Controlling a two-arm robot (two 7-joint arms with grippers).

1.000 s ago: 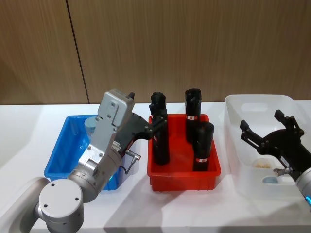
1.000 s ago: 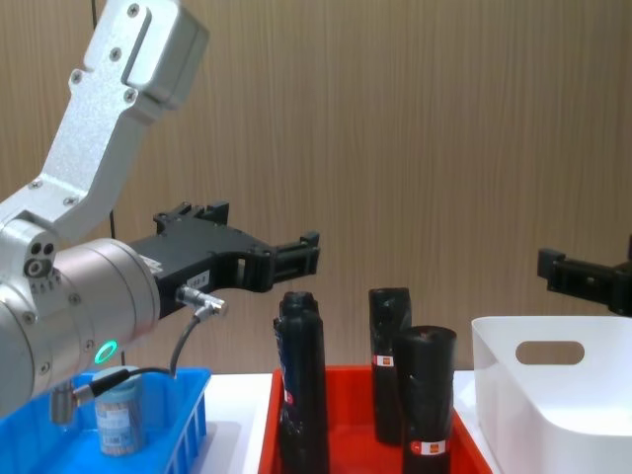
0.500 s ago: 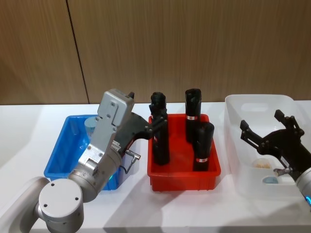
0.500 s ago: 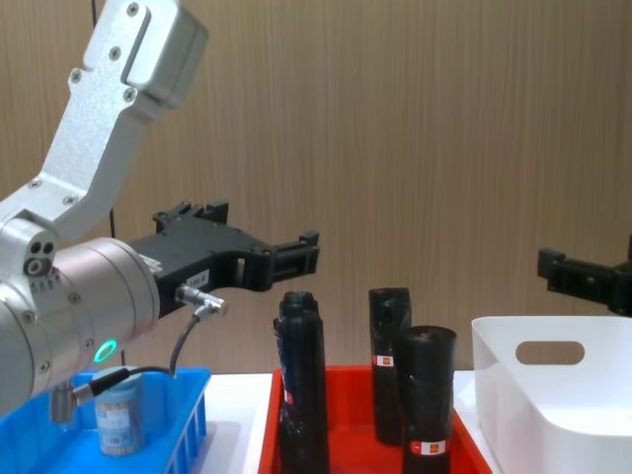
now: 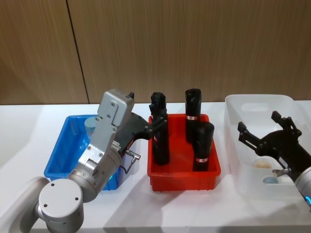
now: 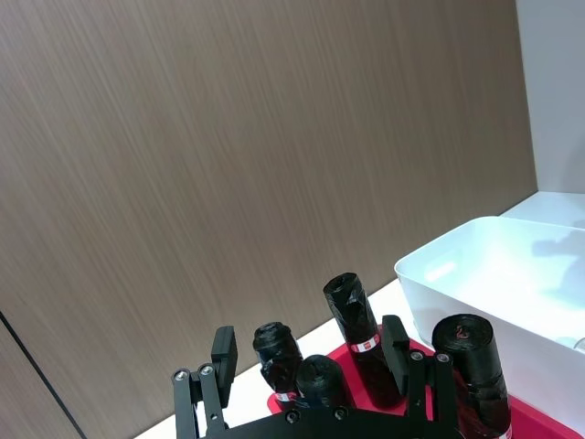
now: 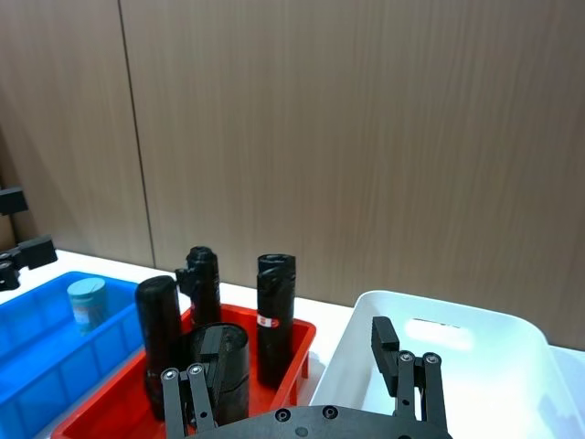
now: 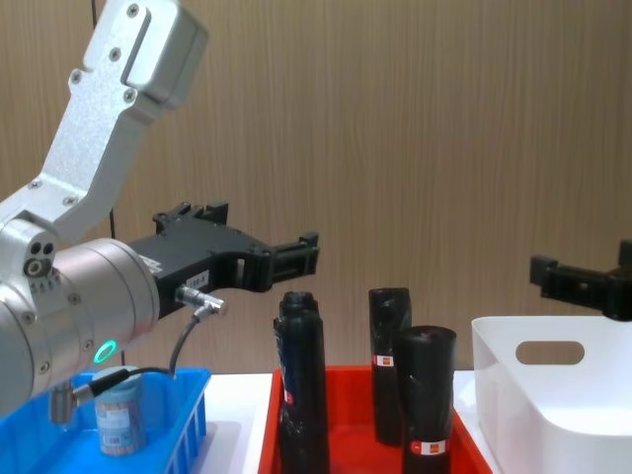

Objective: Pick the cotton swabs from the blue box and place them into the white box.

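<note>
**Right gripper drifts off the drop; one tub outstanding**

Head view: the right gripper (image 5: 258,122), fingers apart and empty, hangs over the white box (image 5: 257,98) and has crept toward nine o'clock since a second ago. Cotton swabs (image 5: 264,164) lie on the box floor, so I judge a drop complete. A last tub (image 5: 91,127) stands at twelve o'clock in the blue box (image 5: 63,145).

Left wrist view: the left gripper (image 6: 309,366) is spread wide, holding nothing.

Right wrist view: that tub stands upright and untouched.

Chest view: the left arm is unmoved above the red tray (image 8: 341,434); the right fingertip has shifted toward nine o'clock.
</note>
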